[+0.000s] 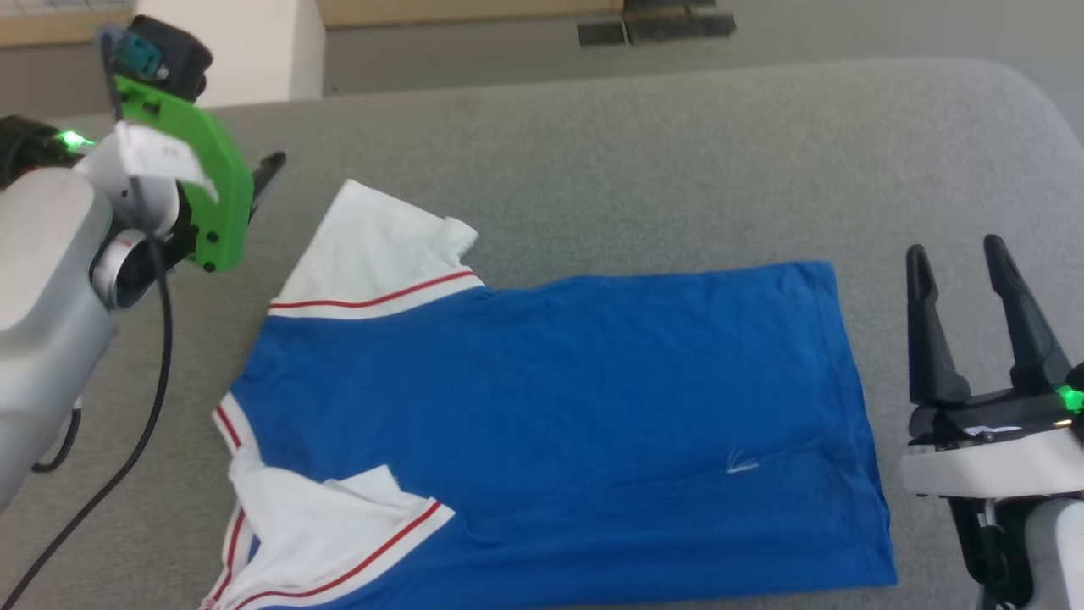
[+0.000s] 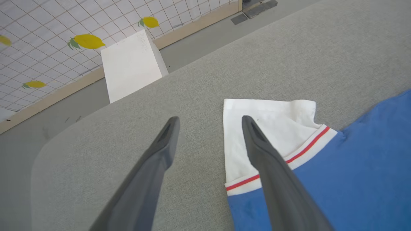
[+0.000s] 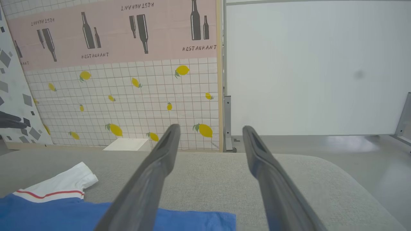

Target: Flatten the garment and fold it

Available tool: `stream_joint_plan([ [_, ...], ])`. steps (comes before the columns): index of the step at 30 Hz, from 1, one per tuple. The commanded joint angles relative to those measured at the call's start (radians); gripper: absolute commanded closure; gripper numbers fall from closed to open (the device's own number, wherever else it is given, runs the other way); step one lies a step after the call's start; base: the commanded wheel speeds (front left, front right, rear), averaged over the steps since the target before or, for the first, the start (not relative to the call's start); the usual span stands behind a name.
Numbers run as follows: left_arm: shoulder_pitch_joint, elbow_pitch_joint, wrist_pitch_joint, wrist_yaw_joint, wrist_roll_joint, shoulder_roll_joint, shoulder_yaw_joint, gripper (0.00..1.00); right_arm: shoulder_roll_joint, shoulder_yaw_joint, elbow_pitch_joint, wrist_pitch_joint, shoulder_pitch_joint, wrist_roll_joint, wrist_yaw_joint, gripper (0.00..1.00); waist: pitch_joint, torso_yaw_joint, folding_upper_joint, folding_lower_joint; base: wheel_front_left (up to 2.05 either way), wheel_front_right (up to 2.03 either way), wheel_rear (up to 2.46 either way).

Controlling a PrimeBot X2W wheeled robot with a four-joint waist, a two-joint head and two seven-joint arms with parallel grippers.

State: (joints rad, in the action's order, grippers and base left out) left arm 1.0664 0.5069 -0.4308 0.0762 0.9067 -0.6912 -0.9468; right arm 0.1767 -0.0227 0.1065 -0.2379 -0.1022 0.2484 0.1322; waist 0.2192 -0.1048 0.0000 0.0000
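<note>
A white tiled wall with yellow lemon pictures (image 3: 128, 106) stands at the back of the room, above a smooth grey floor (image 3: 353, 144). In front is a big grey table with a soft cloth top (image 1: 644, 161). The bright blue soft T-shirt with white sleeves and thin red stripes (image 1: 550, 398) lies in the middle of it, neck end toward the robot's left.

The blue part looks mostly flat. The near white sleeve (image 1: 330, 525) is bunched up, so I think some smoothing is left, and no fold is made yet.

The left gripper (image 2: 209, 119) hangs over the far white sleeve (image 1: 373, 254), jaws spread wide, holding nothing. The right gripper (image 1: 955, 246) waits just beside the shirt's bottom edge, jaws spread and empty too.

A plain white block (image 2: 131, 69) stands on the floor past the table.
</note>
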Motion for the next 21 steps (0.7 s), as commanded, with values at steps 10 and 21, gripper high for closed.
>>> stream_joint_plan([
  [10, 0.190, 0.153, -0.325, 0.041, 0.031, 0.082, -0.080, 0.00, -0.017, 0.042, -0.001, -0.003, -0.042, -0.014, -0.002, 0.00, 0.223, -0.108, 0.0000, 0.0000, 0.00, 0.00, 0.00],
  [21, 0.284, 0.295, -0.505, 0.047, 0.039, 0.100, -0.119, 0.00, 0.004, 0.102, -0.040, -0.009, -0.104, -0.020, -0.002, 0.00, 0.302, -0.159, 0.0000, 0.0000, 0.00, 0.00, 0.00],
])
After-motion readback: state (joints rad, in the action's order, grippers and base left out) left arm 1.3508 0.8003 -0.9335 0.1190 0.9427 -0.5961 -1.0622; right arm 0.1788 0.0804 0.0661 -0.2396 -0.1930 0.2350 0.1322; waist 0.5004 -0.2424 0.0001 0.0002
